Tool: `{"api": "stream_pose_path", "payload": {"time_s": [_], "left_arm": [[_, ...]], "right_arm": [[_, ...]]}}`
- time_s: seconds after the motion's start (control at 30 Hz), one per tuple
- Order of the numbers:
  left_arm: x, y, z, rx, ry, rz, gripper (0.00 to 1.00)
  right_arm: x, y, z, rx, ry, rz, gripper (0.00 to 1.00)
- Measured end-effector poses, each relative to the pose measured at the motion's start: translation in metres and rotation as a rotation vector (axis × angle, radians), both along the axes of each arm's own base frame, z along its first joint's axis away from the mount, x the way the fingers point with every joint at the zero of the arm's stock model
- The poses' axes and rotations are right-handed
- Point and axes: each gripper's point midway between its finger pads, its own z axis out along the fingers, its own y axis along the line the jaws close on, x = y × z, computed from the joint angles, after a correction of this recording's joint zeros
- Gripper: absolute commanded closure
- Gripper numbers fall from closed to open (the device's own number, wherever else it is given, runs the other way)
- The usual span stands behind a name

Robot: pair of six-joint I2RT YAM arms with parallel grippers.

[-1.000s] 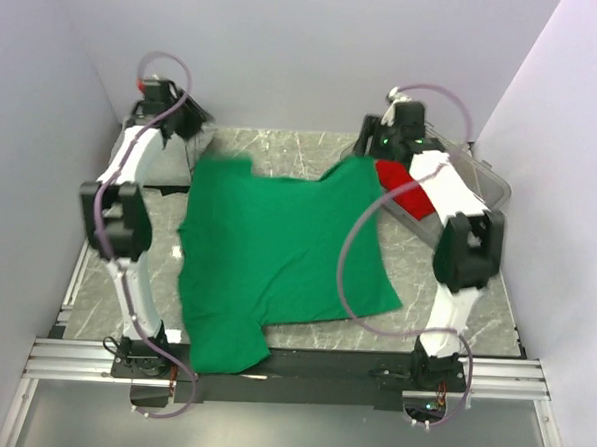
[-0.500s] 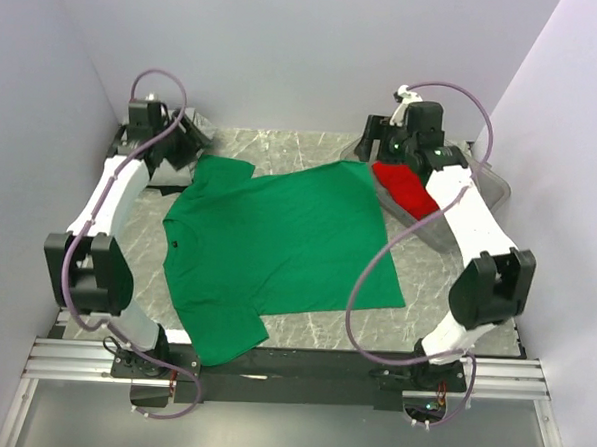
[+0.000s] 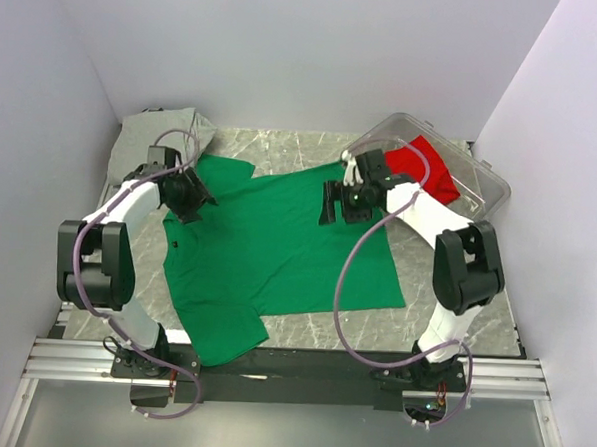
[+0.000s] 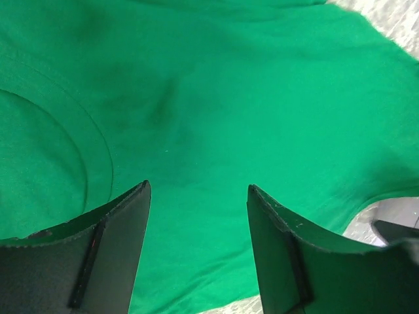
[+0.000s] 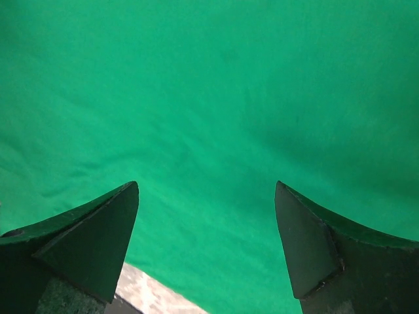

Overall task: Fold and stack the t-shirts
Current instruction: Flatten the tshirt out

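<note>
Both pairs of jaws are spread wide and hold nothing. Your left jaws are over the green shirt (image 3: pixel 277 242), close to its collar (image 4: pixel 85 150), at the far left part of the cloth. Your right jaws are over the far right part of the same shirt, close to its edge. In each wrist view, green cloth fills the gap between the two fingers (image 4: pixel 111 261). You cannot tell from these views if the tips touch the cloth.

The green shirt lies spread out flat in the middle of the desk (image 3: pixel 455 302), not folded. Its collar is on the left side and its bottom hem is on the right. One sleeve points to the far side. The other sleeve reaches the near edge of the desk.

The red shirt (image 3: pixel 426 170) sits bunched up in the bin (image 3: pixel 486 188) at the far right corner, near the green shirt. The grey shirt (image 3: pixel 153 131) lies folded at the far left corner, just beside the green shirt's far sleeve.
</note>
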Motion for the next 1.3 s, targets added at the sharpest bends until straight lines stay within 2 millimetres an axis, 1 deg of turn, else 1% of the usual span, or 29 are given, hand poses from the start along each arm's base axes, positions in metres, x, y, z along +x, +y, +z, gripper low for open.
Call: {"api": "stream_pose_path", "payload": {"time_s": [0.07,0.13,0.3,0.37,0.5,0.63,0.73,0.87,1.0,1.2,1.3], "left_arm": [[-0.002,-0.001,-0.007,-0.007,0.007,-0.003,0.34],[-0.006,-0.003,-0.018,-0.013,0.024,-0.007,0.35],[-0.015,-0.005,-0.054,-0.025,0.098,-0.012,0.35],[-0.017,-0.007,-0.063,-0.040,0.117,-0.016,0.35],[-0.011,-0.010,-0.064,-0.057,0.101,-0.025,0.35],[-0.002,-0.011,-0.064,-0.067,0.091,-0.031,0.36],[0.008,-0.011,-0.064,-0.066,0.077,-0.032,0.36],[0.026,-0.012,-0.063,-0.066,0.054,-0.036,0.36],[0.050,-0.012,-0.062,-0.063,0.025,-0.043,0.36],[0.089,-0.018,-0.060,-0.034,-0.022,-0.076,0.36],[0.102,-0.019,-0.059,-0.020,-0.040,-0.089,0.36]], "right_arm": [[-0.010,-0.003,-0.021,-0.021,0.063,0.002,0.09],[-0.017,-0.005,-0.035,-0.035,0.111,0.004,0.09],[-0.023,-0.006,-0.057,-0.056,0.167,0.007,0.09],[-0.024,-0.007,-0.062,-0.065,0.178,0.006,0.09],[-0.023,-0.009,-0.075,-0.091,0.202,-0.004,0.09],[-0.018,-0.011,-0.076,-0.106,0.190,-0.017,0.09],[-0.012,-0.013,-0.077,-0.127,0.189,-0.037,0.09],[0.002,-0.013,-0.078,-0.162,0.183,-0.060,0.09],[0.021,-0.014,-0.079,-0.199,0.171,-0.081,0.08],[0.050,-0.013,-0.079,-0.242,0.152,-0.104,0.08],[0.058,-0.012,-0.078,-0.254,0.156,-0.107,0.09]]}}
